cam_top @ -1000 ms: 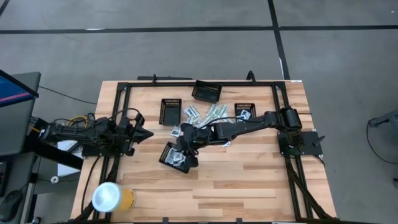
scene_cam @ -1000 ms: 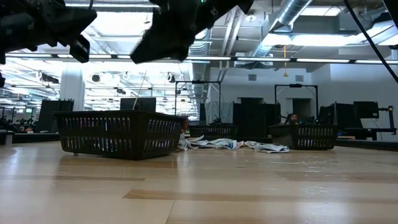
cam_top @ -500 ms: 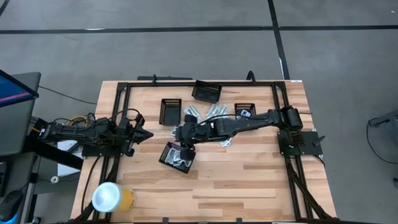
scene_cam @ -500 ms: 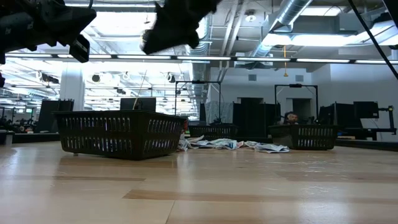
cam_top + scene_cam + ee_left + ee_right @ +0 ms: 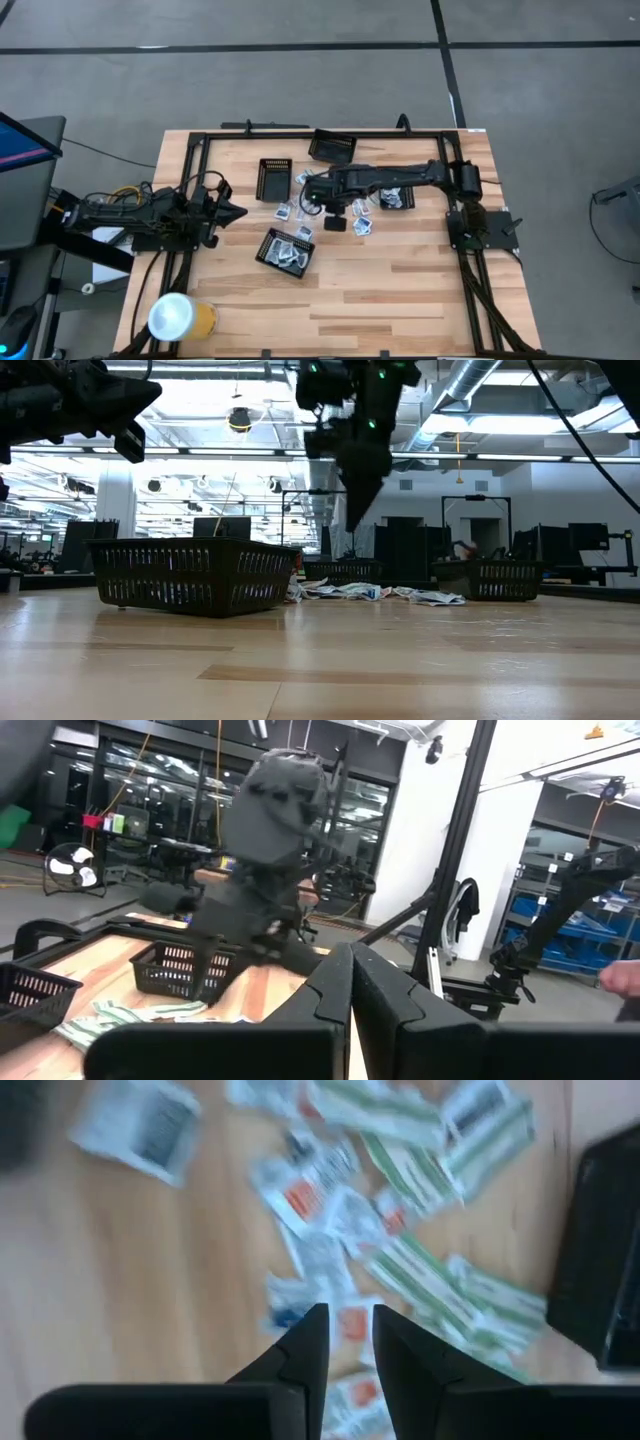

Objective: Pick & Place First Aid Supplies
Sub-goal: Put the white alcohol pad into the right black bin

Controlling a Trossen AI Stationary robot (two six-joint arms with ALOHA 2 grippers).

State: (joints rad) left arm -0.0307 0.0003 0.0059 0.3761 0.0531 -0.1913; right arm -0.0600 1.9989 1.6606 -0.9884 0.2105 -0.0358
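Note:
The first aid supplies lie in a loose pile (image 5: pixel 352 180) at the table's far middle: white sachets with red or blue marks (image 5: pixel 318 1192) and green-white strips (image 5: pixel 420 1170). In the low view the pile (image 5: pixel 370 591) rests flat on the wood. More packets lie in the near black mesh tray (image 5: pixel 285 250). My right gripper (image 5: pixel 328 208) hangs above the pile's left part, pointing down (image 5: pixel 358 495), slightly open (image 5: pixel 350 1335) and holding nothing. My left gripper (image 5: pixel 238 210) waits near the left edge, shut (image 5: pixel 350 965).
Three more black mesh trays stand at the far side (image 5: pixel 274 180) (image 5: pixel 332 148) (image 5: pixel 394 178); one tray's edge (image 5: pixel 600 1260) shows beside the pile. A yellow cup with a white lid (image 5: pixel 180 318) sits at the near left corner. Bare wood spreads over the near half.
My right gripper has swung from above the near tray toward the table's far side and right. It now stands over the pile and has tipped from slanting to pointing straight down. The packets and trays lie as before.

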